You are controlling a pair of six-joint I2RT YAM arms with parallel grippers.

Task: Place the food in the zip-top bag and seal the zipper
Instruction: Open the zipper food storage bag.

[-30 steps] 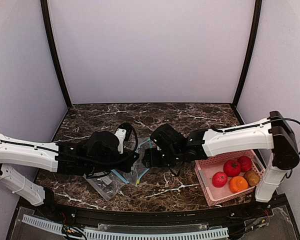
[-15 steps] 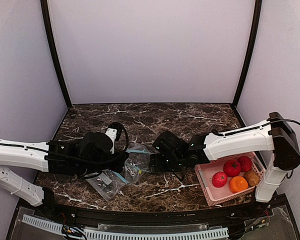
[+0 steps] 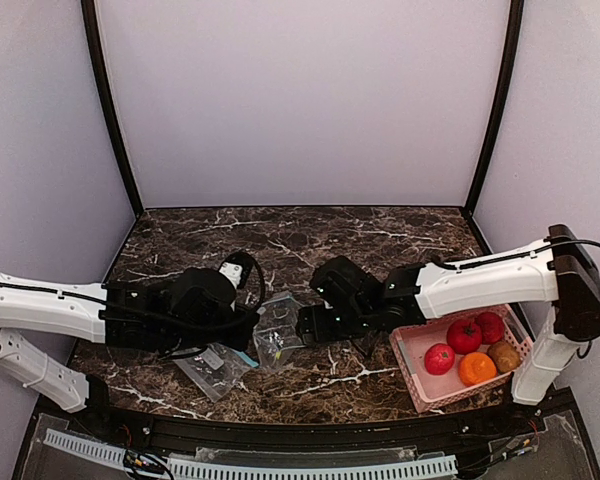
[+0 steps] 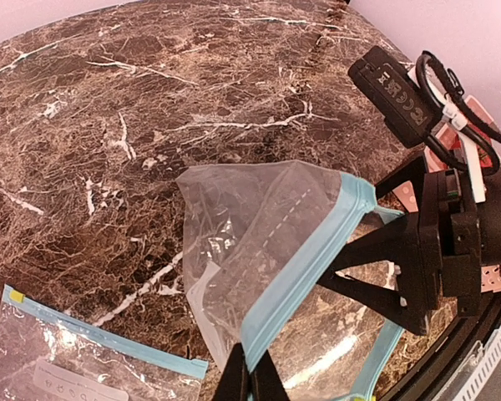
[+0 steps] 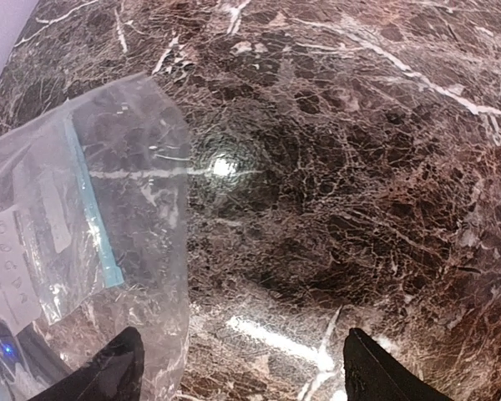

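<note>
Pinching the clear zip-top bag (image 3: pixel 277 335), mid-frame, by its blue zipper (image 4: pixel 305 276) with the left gripper (image 4: pixel 250 378) clamped tight; hovering the right gripper (image 5: pixel 242 372) alongside, jaws wide, empty. Probably needing that mouth spread before fetching the glossy red and orange fruits (image 3: pixel 465 350) from the pink basket (image 3: pixel 408 372), lower right.

Your top camera looks down from above and behind the arm bases, well back from the zip-top bag (image 3: pixel 277 335). Your left wrist camera sits close against the bag, facing across it; your right wrist camera looks steeply down at the table (image 5: pixel 334 167) just beside it. All three views share the bag.
</note>
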